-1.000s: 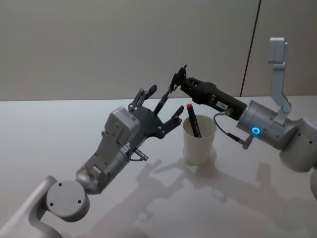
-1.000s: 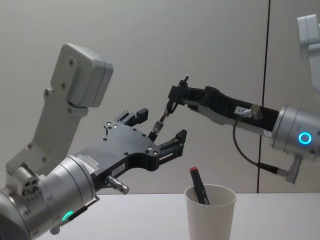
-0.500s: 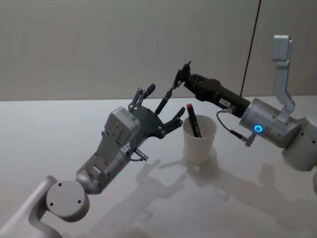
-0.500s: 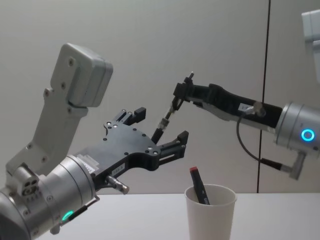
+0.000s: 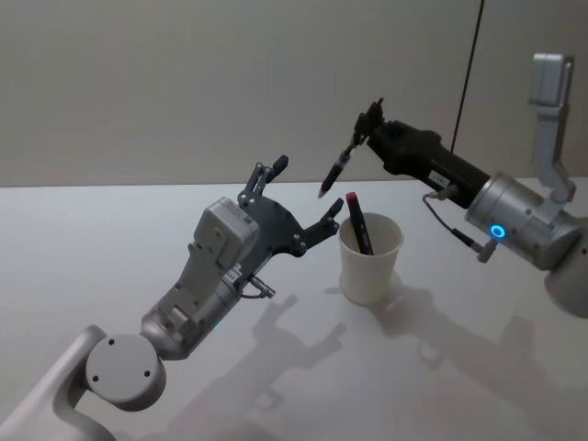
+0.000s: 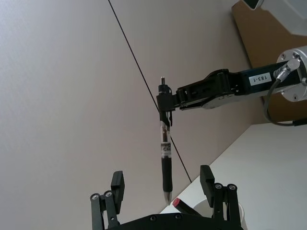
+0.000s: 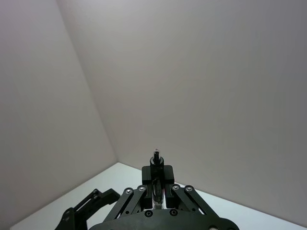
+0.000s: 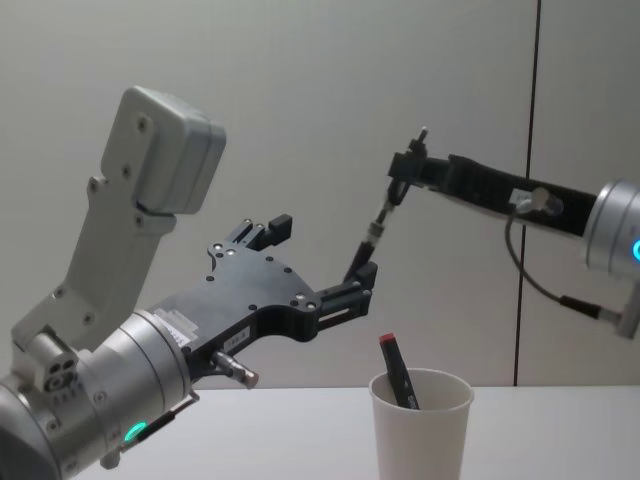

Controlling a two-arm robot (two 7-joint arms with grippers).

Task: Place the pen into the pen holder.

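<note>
Pale grey wall fills the background, crossed by a thin dark vertical seam (image 5: pixel 470 69) on the right, above a white table (image 5: pixel 83 248). Largest in the scene, the left arm reaches in from the near left, and the left gripper (image 5: pixel 294 202) is raised above the table just left of the cup, its black fingers (image 8: pixel 345 292) spread wide with nothing between them. From the far right the right arm extends leftward, and the right gripper (image 5: pixel 370 129) is held high, up and slightly to the right of the left gripper, its jaws pinched on the upper end of the pen (image 5: pixel 334 173). That pen is a clear-barrelled ballpoint with a black grip; it hangs tip down, slanting toward the left, in the air above and left of the cup, apart from the left gripper's fingers. On the table at centre stands the pen holder (image 5: pixel 369 262), a white paper cup. Leaning inside it is a dark marker with a red cap (image 5: pixel 357 220), the cap sticking out above the rim.
</note>
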